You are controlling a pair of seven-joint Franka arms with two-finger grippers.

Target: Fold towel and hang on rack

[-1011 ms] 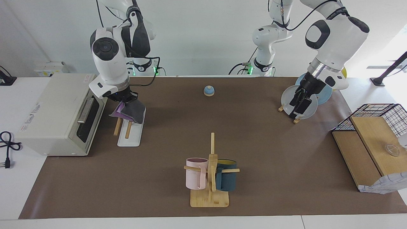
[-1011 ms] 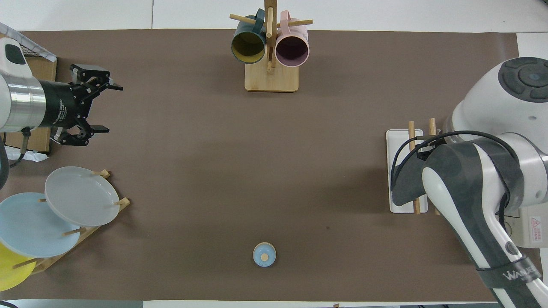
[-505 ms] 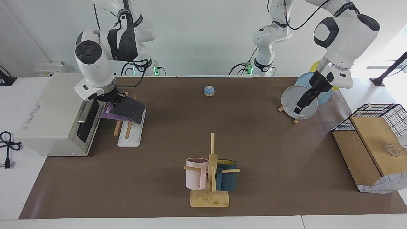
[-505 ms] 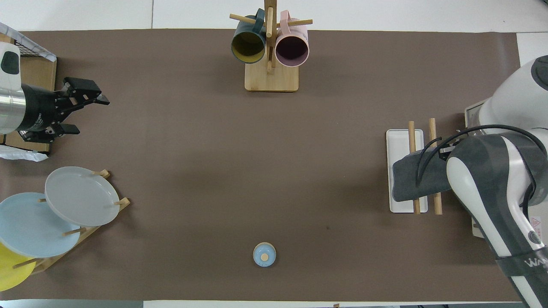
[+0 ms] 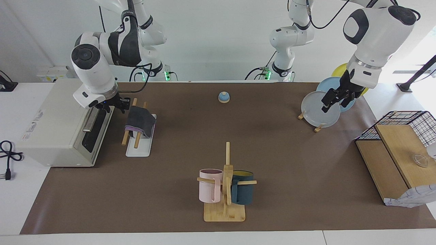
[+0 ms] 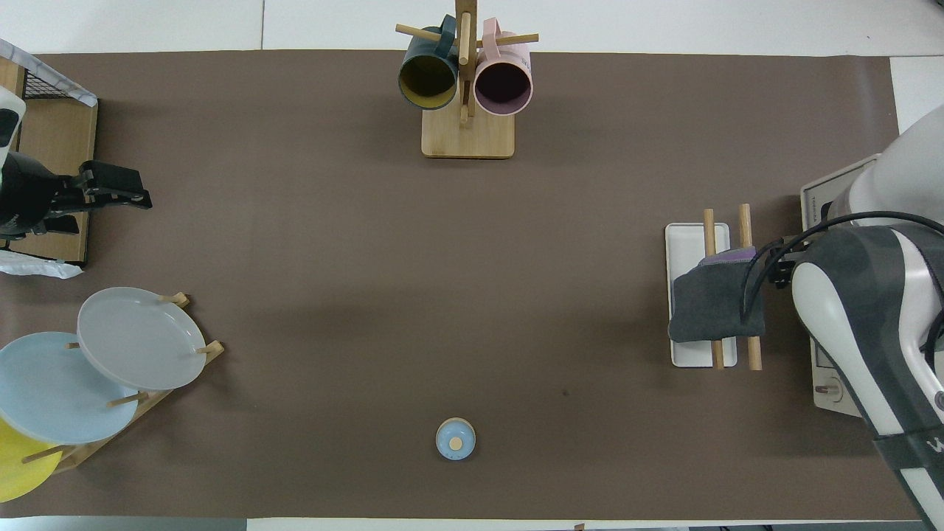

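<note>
The tabletop (image 5: 279, 143) carries the big white oven (image 5: 58, 124) at the right arm's end, its door facing the rack (image 5: 138, 144), which sits just beside it. The towel (image 5: 139, 119) is draped over both rods, grey face up with a purple edge peeking out, folded and hanging. It looks light, soft and limp, so it would slump and slide off smooth rods if tugged. Any regrasp seems best made at the folded edge on top, pinching all layers. The right tool (image 5: 117, 103) hangs just beside the towel over the gap between rack and oven. It appears to have let go, though I cannot tell how wide its fingers stand. The oven crowds that side. The left tool (image 5: 335, 97) waits open between the plate stand (image 5: 318, 128) and the wooden basket. The mug tree (image 5: 225, 190) and the small blue bell (image 5: 223, 97) stand well apart from the rack.
</note>
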